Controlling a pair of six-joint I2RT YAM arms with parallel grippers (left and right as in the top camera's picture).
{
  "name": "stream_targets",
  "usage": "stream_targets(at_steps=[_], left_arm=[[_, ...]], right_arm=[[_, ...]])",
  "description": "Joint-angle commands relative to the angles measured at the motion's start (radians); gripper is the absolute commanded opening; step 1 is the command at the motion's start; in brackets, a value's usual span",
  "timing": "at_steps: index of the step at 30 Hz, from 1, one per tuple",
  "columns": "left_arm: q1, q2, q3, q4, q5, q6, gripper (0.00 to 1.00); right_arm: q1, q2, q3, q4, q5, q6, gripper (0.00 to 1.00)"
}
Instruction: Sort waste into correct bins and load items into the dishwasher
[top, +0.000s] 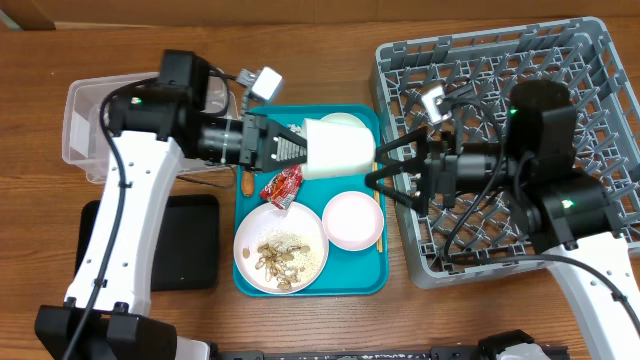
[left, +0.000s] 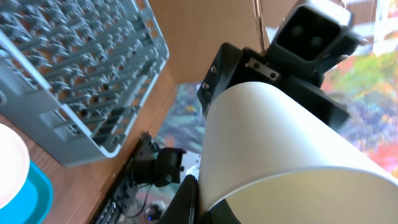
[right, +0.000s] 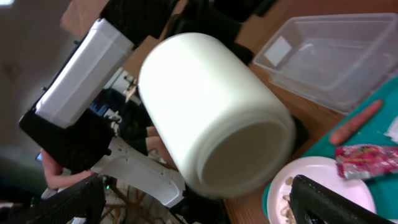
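Above teal tray (top: 372, 285), small white cup (top: 338, 148) hangs sideways, left gripper (top: 295, 150) clamped on its 9 o'clock end. I read handover: right gripper (top: 385, 172) spread wide, empty, at cup's 3 o'clock, dish rack (top: 600, 60) just beyond.

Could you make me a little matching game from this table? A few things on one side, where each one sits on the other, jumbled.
Things:
1 cup
2 scraps
3 carrot
4 pink bowl

Places:
A on the plate
B beside the wrapper
C in the left gripper
D right side of the teal tray, nearest the rack

Pairs: 1-C, 2-A, 3-B, 4-D
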Motion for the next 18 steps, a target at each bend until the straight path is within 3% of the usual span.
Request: stream_targets(at_steps=[1, 8, 12, 18], left_arm=[[-0.048, -0.009, 0.006, 0.005, 0.023, 0.043, 0.04], [-0.083, -0.009, 0.006, 0.006, 0.019, 0.043, 0.04], [-0.085, -0.009, 0.006, 0.015, 0.019, 0.043, 0.04], [-0.085, -0.009, 0.006, 0.027, 0.023, 0.042, 0.04]], right_arm=[[0.050, -0.005, 0.020, 0.022, -0.002, -0.003, 0.96], [0.074, -0.005, 0.020, 0.046, -0.003, -0.003, 0.91], [0.082, -0.005, 0.020, 0.055, -0.013, -0.003, 0.77], [0.082, -0.005, 0.020, 0.055, -0.012, -0.003, 0.71]])
